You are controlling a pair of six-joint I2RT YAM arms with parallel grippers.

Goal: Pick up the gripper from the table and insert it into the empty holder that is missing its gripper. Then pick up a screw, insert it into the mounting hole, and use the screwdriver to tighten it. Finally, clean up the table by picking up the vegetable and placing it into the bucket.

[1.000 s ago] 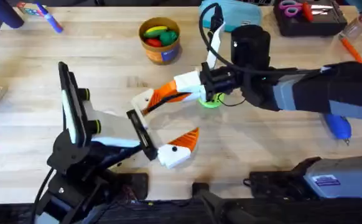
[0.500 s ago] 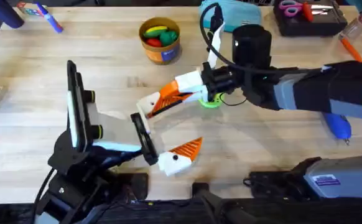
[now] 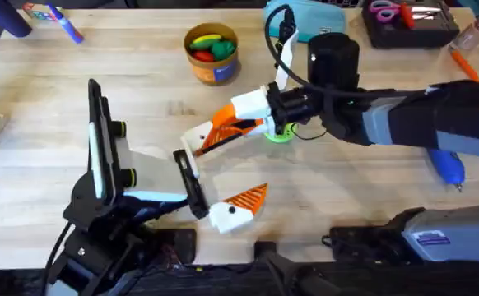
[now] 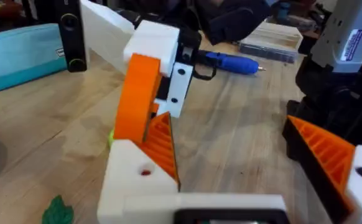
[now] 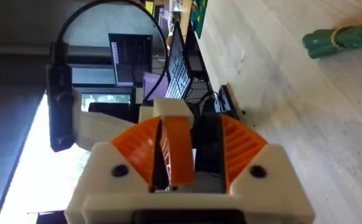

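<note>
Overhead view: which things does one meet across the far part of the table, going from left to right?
Blue marker → bucket holding toy vegetables → light blue pouch → black tray with pink-handled scissors.

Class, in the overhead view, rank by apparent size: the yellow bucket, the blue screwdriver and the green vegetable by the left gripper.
1. bucket
2. blue screwdriver, partly hidden by the right arm, so its rank is unsure
3. green vegetable, hidden under the left gripper

Scissors [image 3: 385, 11], teal pouch [image 3: 309, 18], blue marker [image 3: 65, 24] along far edge.
</note>
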